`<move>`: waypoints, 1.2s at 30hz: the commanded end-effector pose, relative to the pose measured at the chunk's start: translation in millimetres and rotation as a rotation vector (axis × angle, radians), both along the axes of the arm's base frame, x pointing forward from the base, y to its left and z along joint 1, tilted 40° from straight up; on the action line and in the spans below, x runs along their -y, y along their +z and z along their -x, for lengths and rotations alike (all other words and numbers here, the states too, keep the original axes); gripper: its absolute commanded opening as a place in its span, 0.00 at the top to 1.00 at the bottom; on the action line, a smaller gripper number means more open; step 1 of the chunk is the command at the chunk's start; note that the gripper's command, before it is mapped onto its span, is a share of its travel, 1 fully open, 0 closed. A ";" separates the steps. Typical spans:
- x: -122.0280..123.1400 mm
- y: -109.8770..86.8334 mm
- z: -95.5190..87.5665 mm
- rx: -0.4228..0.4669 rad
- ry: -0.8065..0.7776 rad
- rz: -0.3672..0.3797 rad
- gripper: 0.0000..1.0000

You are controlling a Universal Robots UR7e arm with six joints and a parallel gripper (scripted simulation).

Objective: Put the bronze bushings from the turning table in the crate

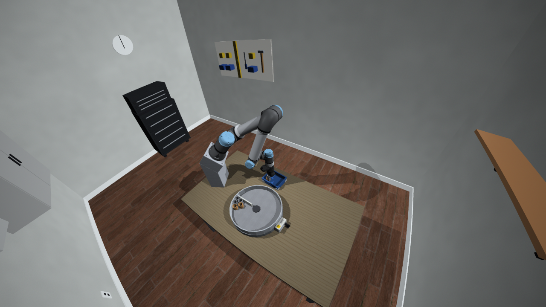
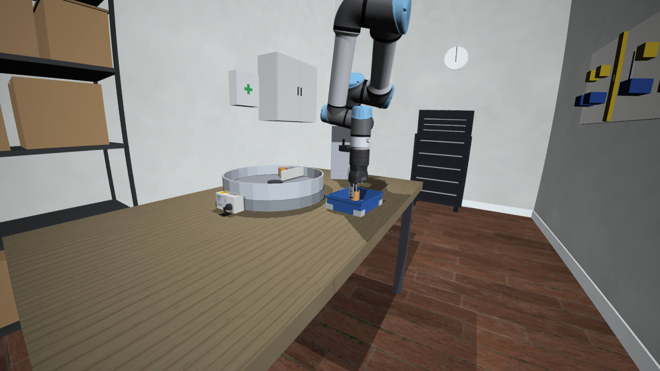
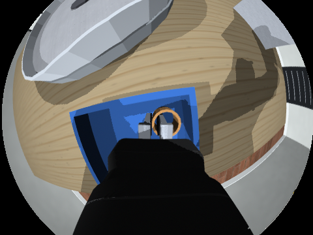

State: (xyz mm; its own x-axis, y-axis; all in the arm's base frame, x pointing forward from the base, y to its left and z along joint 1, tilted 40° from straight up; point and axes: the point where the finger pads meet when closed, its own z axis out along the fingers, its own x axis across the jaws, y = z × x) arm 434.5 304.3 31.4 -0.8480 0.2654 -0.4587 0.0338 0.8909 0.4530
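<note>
My gripper (image 1: 269, 176) (image 2: 353, 189) (image 3: 154, 120) is shut on the wall of a bronze bushing (image 2: 356, 195) (image 3: 178, 121), with one finger inside its bore. The bushing is upright, low within the blue crate (image 2: 341, 206) (image 3: 130, 99), near one end; whether it touches the floor cannot be told. On the grey turning table (image 1: 263, 228) (image 2: 272, 189) (image 3: 98, 40), one bronze bushing (image 1: 234, 207) (image 2: 281, 171) stands beside another bronze bushing (image 1: 240, 205). Several steel bushings stand next to them, against the rim. No other bushing shows in the crate; my gripper hides part of it.
A pale bar (image 1: 245, 201) (image 2: 292, 173) crosses the turning table from near its rim to the dark hub (image 1: 256, 208). A white control box (image 1: 280, 224) (image 2: 230, 202) with a black knob sits at its side. The arm's pedestal (image 1: 216, 174) stands beyond the crate's other side.
</note>
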 end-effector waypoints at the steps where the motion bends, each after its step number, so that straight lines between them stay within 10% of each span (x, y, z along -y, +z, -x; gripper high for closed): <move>1: -0.8 -1.2 -1.1 0.001 0.000 -0.001 1.00; 14: -1.0 -1.6 -1.5 0.002 0.000 -0.001 1.00; 15: -1.0 -1.6 -1.5 0.002 0.000 -0.001 0.53; 36: -1.0 -1.6 -1.5 0.002 0.000 -0.001 0.53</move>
State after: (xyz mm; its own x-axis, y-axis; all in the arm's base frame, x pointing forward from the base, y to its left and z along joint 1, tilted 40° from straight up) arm 435.9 305.2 29.3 -0.8478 0.2655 -0.4591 0.0336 0.8908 0.4531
